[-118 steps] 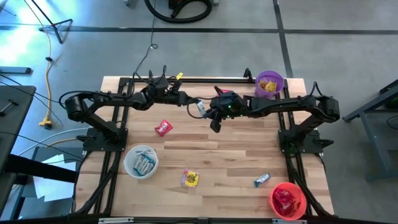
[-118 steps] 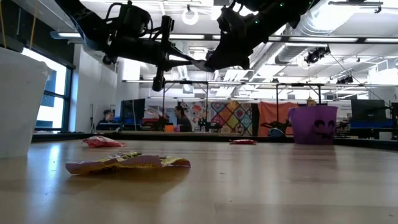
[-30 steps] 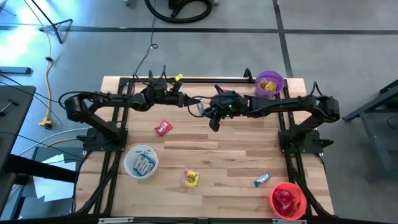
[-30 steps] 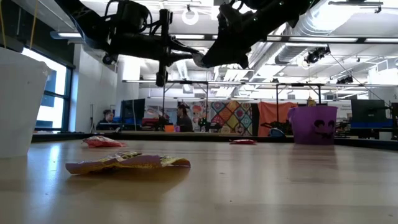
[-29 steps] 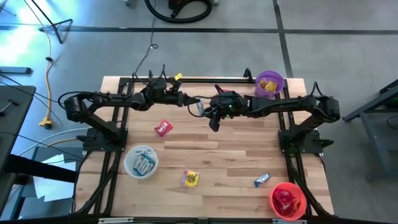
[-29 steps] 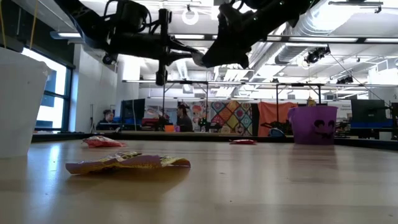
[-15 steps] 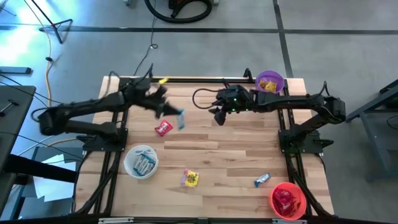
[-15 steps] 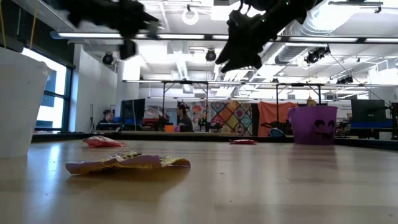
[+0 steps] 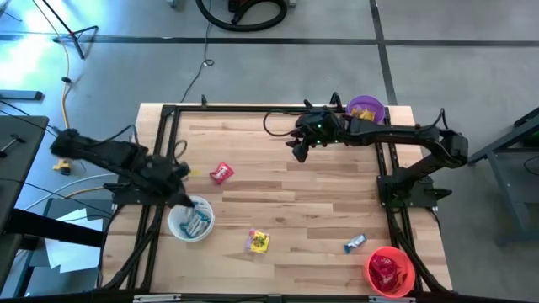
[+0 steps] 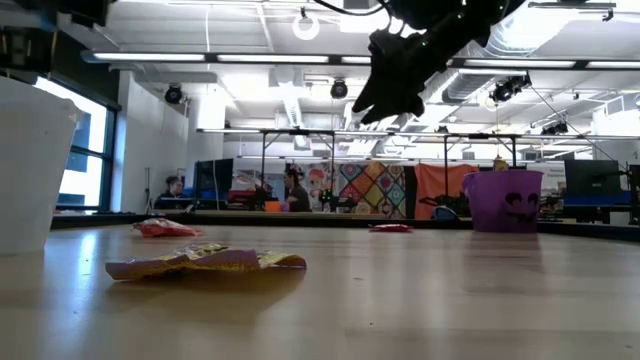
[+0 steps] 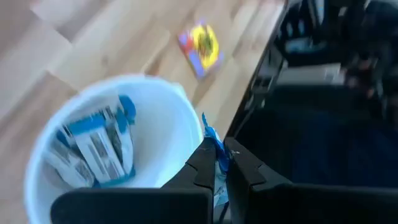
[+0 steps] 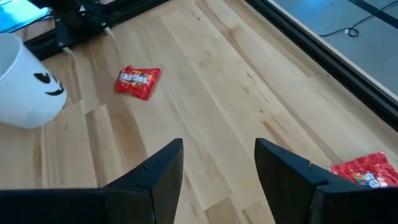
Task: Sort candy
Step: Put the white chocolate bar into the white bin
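Note:
My left gripper [image 11: 216,163] [image 9: 180,196] hangs over the far rim of the white bowl [image 9: 191,220] [image 11: 106,149], shut on a light blue candy [image 11: 213,144]. Several blue candies [image 11: 93,146] lie in that bowl. My right gripper [image 12: 217,163] [image 9: 299,150] is open and holds nothing, high over the table's far middle near the purple bowl [image 9: 365,112]. Flat on the table lie a red candy [image 9: 221,173] [image 12: 138,81], a yellow candy [image 9: 258,242] [image 11: 200,43], a blue candy [image 9: 354,244] and another red one [image 12: 367,169]. My left gripper pinches the light blue candy between its two fingers. One end of the wrapper [image 11: 208,126] sticks out past the fingertips. The fingers point slanting down toward the bowl. The candy is lifted clear, beside the white bowl's rim [image 11: 180,99].
A red bowl [image 9: 389,271] with red candies stands at the near right corner. The purple bowl holds yellow candies. Black frame rails [image 9: 160,168] run along the table's left, right and far sides. Bare wood lies in the middle [image 9: 303,202].
A second ago both grippers met at the blue candy above the table's far middle. My left arm has since swung fast toward the near left with the candy and come over the white bowl. My right gripper has drawn back toward the purple bowl.

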